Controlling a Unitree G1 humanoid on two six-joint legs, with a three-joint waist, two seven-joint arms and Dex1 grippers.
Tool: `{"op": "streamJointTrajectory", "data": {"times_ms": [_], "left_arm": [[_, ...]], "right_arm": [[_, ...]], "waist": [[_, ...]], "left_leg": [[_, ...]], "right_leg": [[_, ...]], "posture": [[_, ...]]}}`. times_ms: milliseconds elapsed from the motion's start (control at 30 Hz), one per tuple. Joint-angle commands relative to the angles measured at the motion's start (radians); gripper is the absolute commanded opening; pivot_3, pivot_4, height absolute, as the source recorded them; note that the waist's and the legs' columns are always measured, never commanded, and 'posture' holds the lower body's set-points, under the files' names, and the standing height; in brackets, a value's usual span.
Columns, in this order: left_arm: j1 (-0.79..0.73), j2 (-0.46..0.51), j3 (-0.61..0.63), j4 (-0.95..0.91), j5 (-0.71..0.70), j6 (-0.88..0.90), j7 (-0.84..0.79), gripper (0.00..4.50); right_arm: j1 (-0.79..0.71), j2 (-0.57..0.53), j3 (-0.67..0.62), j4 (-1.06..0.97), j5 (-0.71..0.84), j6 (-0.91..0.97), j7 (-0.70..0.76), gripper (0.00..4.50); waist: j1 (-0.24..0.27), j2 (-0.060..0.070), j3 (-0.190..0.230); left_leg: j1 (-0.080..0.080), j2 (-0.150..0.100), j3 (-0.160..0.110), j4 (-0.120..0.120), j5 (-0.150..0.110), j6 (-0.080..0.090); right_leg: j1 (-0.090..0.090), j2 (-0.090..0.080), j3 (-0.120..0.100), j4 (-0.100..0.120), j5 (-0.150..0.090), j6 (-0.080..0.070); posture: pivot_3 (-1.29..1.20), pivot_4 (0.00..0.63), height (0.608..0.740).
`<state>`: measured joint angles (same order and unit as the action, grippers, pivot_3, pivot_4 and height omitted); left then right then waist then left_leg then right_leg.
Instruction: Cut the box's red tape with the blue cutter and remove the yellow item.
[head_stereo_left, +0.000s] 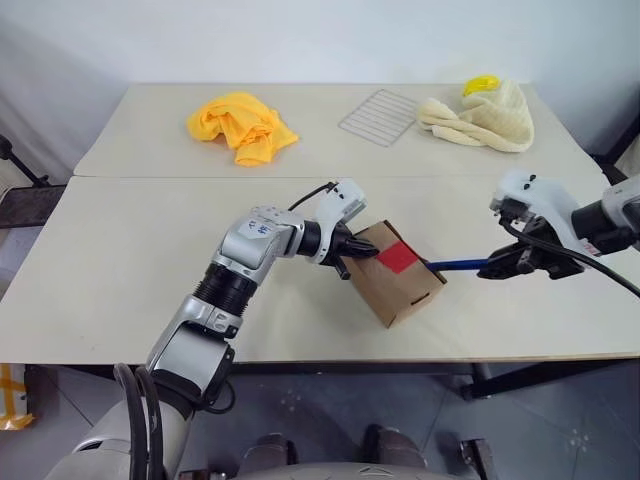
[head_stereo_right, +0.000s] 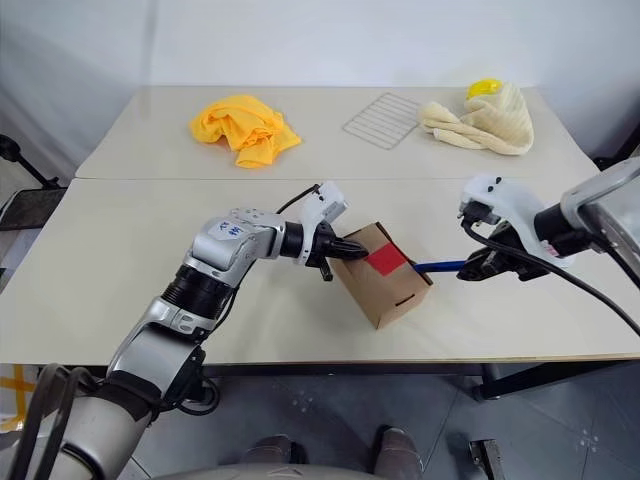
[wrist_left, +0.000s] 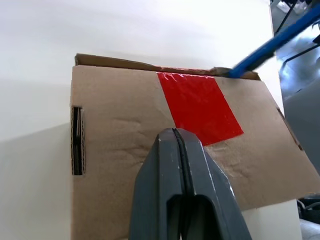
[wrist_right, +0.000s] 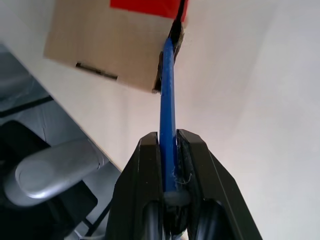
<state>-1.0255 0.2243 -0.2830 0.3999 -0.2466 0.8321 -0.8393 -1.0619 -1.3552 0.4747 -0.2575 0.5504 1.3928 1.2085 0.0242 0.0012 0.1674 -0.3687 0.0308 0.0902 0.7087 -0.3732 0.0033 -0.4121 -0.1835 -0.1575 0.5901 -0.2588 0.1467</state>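
**Inspector:** Largest first. Where is the box (head_stereo_left: 395, 288)?

**Assistant:** Mid-table, tilted. The left gripper (head_stereo_left: 362, 251), fingers together, presses its top face beside the red tape (head_stereo_left: 397, 257).

**Inspector:** The cutter?

**Assistant:** The blue cutter (head_stereo_left: 457, 265) is clamped in the right gripper (head_stereo_left: 497, 265), its long axis roughly level, pointing from that gripper toward the box. Its dark tip meets the flap edge at the tape's far corner.

**Inspector:** Anything hidden?

**Assistant:** The box is closed, so its contents cannot be made out. Whether the blade has entered the tape, I cannot tell.

Brown box (head_stereo_left: 392, 292) w/ red tape (head_stereo_left: 397, 258); blue cutter (head_stereo_left: 455, 265); black pincers; orange-yellow cloth (head_stereo_left: 242, 126); cream cloth (head_stereo_left: 480, 120); off-white worktop (head_stereo_left: 110, 270).
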Motion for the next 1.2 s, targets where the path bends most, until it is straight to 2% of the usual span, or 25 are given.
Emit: {"op": "streamJointTrajectory", "data": {"times_ms": [33, 100, 300, 500, 633, 700, 733, 767, 867, 933, 1067, 1200], "left_arm": [[0.012, 0.001, -0.019, 0.045, 0.056, 0.007, 0.048, 0.00], [0.012, 0.000, -0.019, 0.047, 0.057, 0.004, 0.048, 0.00], [0.010, -0.002, -0.022, 0.054, 0.059, -0.001, 0.042, 0.00], [0.001, -0.005, -0.034, 0.074, 0.066, -0.016, 0.024, 0.00], [-0.010, -0.009, -0.043, 0.094, 0.069, -0.032, 0.018, 0.00], [-0.013, -0.013, -0.051, 0.104, 0.073, -0.044, 0.012, 0.00], [-0.015, -0.014, -0.054, 0.108, 0.075, -0.048, 0.010, 0.00], [-0.015, -0.016, -0.055, 0.109, 0.076, -0.050, 0.009, 0.00], [-0.019, -0.021, -0.057, 0.114, 0.077, -0.053, 0.009, 0.00], [-0.020, -0.025, -0.057, 0.115, 0.077, -0.054, 0.008, 0.00], [-0.017, -0.029, -0.055, 0.111, 0.083, -0.050, 0.005, 0.00], [-0.013, -0.029, -0.054, 0.103, 0.085, -0.044, 0.005, 0.00]], "right_arm": [[0.022, -0.051, -0.030, -0.044, 0.002, -0.041, 0.075, 0.16], [0.037, -0.071, -0.055, -0.044, 0.000, -0.058, 0.093, 0.16], [0.086, -0.112, -0.257, -0.008, 0.052, -0.079, 0.104, 0.16], [0.158, -0.071, -0.555, 0.116, 0.070, -0.077, 0.000, 0.16], [0.376, 0.058, -0.789, 0.103, -0.004, -0.186, -0.161, 0.16], [0.576, 0.226, -0.911, 0.061, -0.065, -0.327, -0.277, 0.16], [0.656, 0.295, -0.946, 0.042, -0.088, -0.395, -0.318, 0.16], [0.705, 0.337, -0.968, 0.028, -0.100, -0.441, -0.339, 0.16], [0.815, 0.496, -0.988, 0.038, -0.149, -0.634, -0.436, 0.16], [0.863, 0.598, -0.985, 0.093, -0.188, -0.735, -0.522, 0.16], [0.910, 0.727, -0.990, 0.185, -0.213, -0.869, -0.619, 0.16], [0.954, 0.777, -0.988, 0.287, -0.237, -0.946, -0.672, 0.16]], "waist": [[0.000, 0.000, 0.000], [0.000, 0.000, 0.000], [0.001, 0.000, 0.000], [0.001, -0.001, 0.000], [0.003, -0.005, -0.001], [0.003, -0.009, -0.002], [0.004, -0.014, -0.005], [0.004, -0.013, -0.005], [0.003, -0.001, -0.004], [0.002, 0.000, -0.005], [0.002, 0.000, -0.005], [0.003, 0.001, -0.005]], "left_leg": [[0.000, 0.000, 0.000, 0.000, 0.000, 0.000], [0.000, 0.000, 0.000, 0.000, 0.000, 0.000], [-0.001, 0.000, 0.000, 0.002, 0.000, 0.000], [-0.002, 0.000, -0.001, 0.005, -0.001, 0.001], [-0.001, 0.000, -0.001, 0.006, -0.001, 0.001], [-0.001, 0.000, -0.001, 0.007, -0.001, 0.001], [-0.001, 0.000, -0.002, 0.007, -0.001, 0.001], [0.000, 0.001, -0.002, 0.007, -0.001, 0.001], [-0.001, -0.001, 0.000, 0.007, 0.000, 0.002], [0.000, -0.001, 0.001, 0.007, 0.000, 0.002], [0.001, -0.001, 0.000, 0.007, 0.000, 0.002], [0.001, -0.001, 0.000, 0.006, 0.000, 0.002]], "right_leg": [[0.000, 0.000, 0.000, 0.000, 0.000, 0.000], [0.000, 0.000, 0.000, 0.000, 0.000, 0.000], [0.000, 0.000, 0.000, 0.000, 0.001, -0.001], [0.001, 0.000, 0.000, 0.000, 0.002, -0.001], [0.003, 0.000, -0.001, 0.000, 0.003, -0.001], [0.004, -0.001, -0.001, 0.000, 0.003, 0.000], [0.004, 0.000, -0.002, 0.000, 0.003, 0.000], [0.005, 0.000, -0.002, 0.000, 0.003, 0.000], [0.004, -0.001, 0.000, 0.000, 0.004, 0.001], [0.004, -0.001, 0.000, 0.000, 0.004, 0.002], [0.005, 0.000, 0.000, 0.000, 0.004, 0.002], [0.005, 0.000, 0.000, 0.000, 0.004, 0.002]], "posture": [[0.00, 0.150, 0.740], [0.00, 0.150, 0.740], [0.00, 0.150, 0.740], [0.00, 0.150, 0.740], [0.00, 0.150, 0.740], [0.00, 0.150, 0.740], [0.00, 0.150, 0.740], [0.00, 0.150, 0.740], [0.00, 0.150, 0.740], [0.00, 0.150, 0.740], [0.00, 0.150, 0.740], [0.00, 0.150, 0.740]]}}
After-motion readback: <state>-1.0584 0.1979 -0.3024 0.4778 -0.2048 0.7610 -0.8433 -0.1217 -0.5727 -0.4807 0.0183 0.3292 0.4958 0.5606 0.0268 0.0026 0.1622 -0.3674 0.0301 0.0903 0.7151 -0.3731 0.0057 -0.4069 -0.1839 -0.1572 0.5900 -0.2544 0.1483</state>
